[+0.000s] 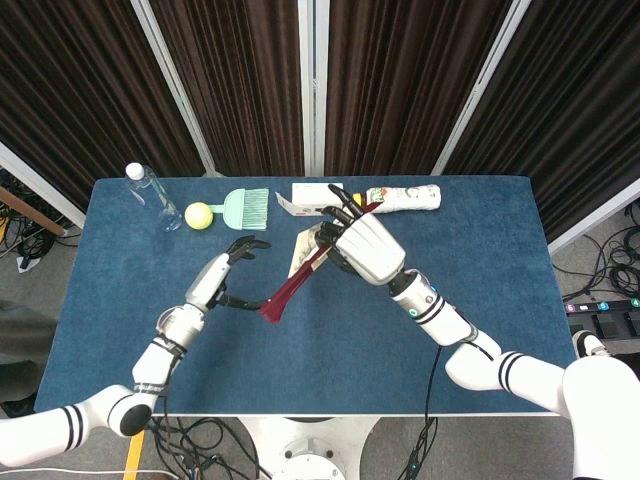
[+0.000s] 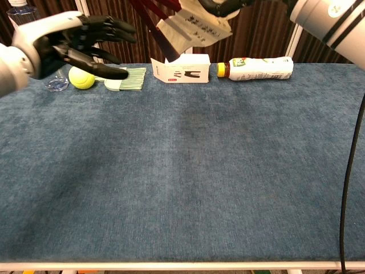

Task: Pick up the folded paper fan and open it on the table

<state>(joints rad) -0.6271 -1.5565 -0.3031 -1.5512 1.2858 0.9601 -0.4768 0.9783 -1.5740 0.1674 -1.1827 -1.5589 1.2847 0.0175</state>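
The paper fan (image 1: 300, 272) is held above the table, partly spread, with dark red ribs running down-left to the handle end (image 1: 271, 309) and printed white paper (image 1: 305, 243) near the top. My right hand (image 1: 366, 247) grips its upper part. In the chest view the fan's paper (image 2: 193, 25) and ribs (image 2: 153, 8) show at the top edge, and the right hand (image 2: 223, 5) is mostly cut off. My left hand (image 1: 221, 280) hovers with fingers spread just left of the handle end, holding nothing. It shows high at the left (image 2: 60, 41) in the chest view.
Along the far edge of the blue table (image 1: 480, 300) stand a clear water bottle (image 1: 150, 196), a tennis ball (image 1: 199, 215), a green brush (image 1: 248, 208), a white box (image 1: 316, 197) and a white bottle lying on its side (image 1: 404, 198).
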